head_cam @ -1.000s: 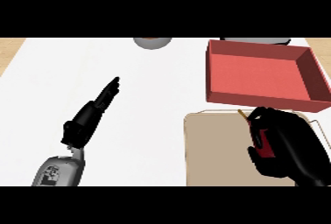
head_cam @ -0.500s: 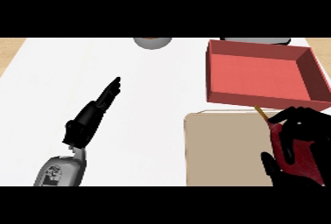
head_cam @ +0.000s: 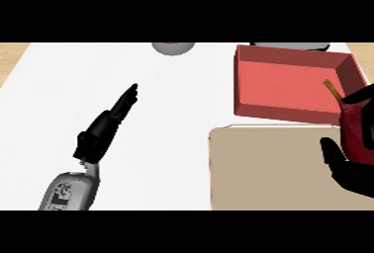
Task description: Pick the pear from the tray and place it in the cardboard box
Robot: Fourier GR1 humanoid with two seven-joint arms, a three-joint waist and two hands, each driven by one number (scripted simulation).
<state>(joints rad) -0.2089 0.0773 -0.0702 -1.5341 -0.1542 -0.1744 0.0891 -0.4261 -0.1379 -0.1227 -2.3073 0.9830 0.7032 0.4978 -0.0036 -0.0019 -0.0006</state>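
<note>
Pear (head_cam: 359,134): a dark red fruit with a thin brown stem (head_cam: 332,89), held in the right hand (head_cam: 350,165) at the right edge of the head view. The black fingers and thumb curl round the fruit and hide much of it; the stem points up and to the left, showing against the red floor of the box. The pear sits above the line where the tray's far edge meets the box's near wall, partly over each.

Cardboard box (head_cam: 248,74): a red, open-topped container with upright walls, standing at the far right corner of the counter (head_cam: 168,128). Its interior floor is bare where visible.

Tray (head_cam: 263,168): a flat tan slab with rounded corners, lying at the near right of the counter, its far edge just beside the near wall of the box.

Left hand (head_cam: 110,123): fingers straight and pressed together, pointing toward the far edge of the counter, holding nothing. It hovers over the white surface left of centre, well apart from the tray and the box; its grey forearm (head_cam: 70,190) enters from the lower edge.

Grey rounded object (head_cam: 172,48): at the far edge of the counter, cut off by the view; its kind cannot be told.
</note>
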